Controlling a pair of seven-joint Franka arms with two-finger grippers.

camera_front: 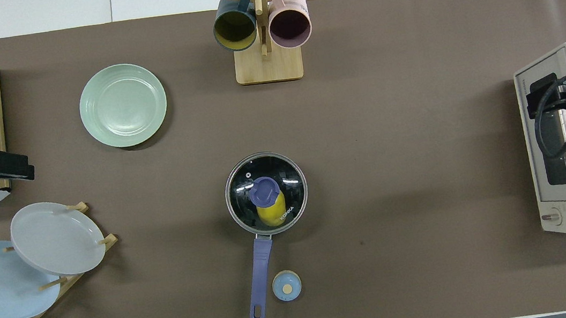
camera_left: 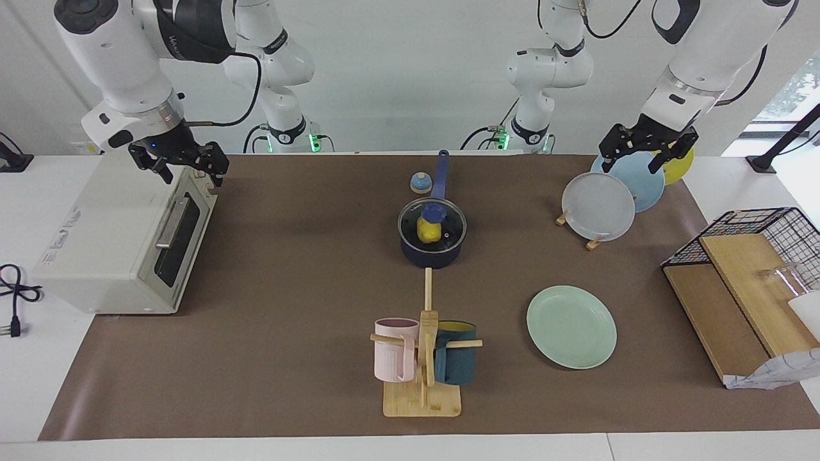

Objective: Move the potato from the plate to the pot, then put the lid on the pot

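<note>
Task state: both steps appeared complete

The potato (camera_left: 429,231) lay in the pot (camera_left: 432,253) under the seated lid (camera_left: 432,222); the plate (camera_left: 571,326) near the pot was bare. The right gripper (camera_left: 182,165) over the toaster oven (camera_left: 122,237) and the left gripper (camera_left: 646,152) near the plate rack (camera_left: 592,242) were spread, holding nothing

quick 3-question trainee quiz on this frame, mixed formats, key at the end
1. True or false: the potato lies in the pot under the lid.
2. The mint plate carries: A) a mug B) nothing C) the bell.
3. Fill in: the right gripper hangs over the ____, while the left gripper hangs near the plate rack.

Key: 1 true. 2 B. 3 toaster oven.
</note>
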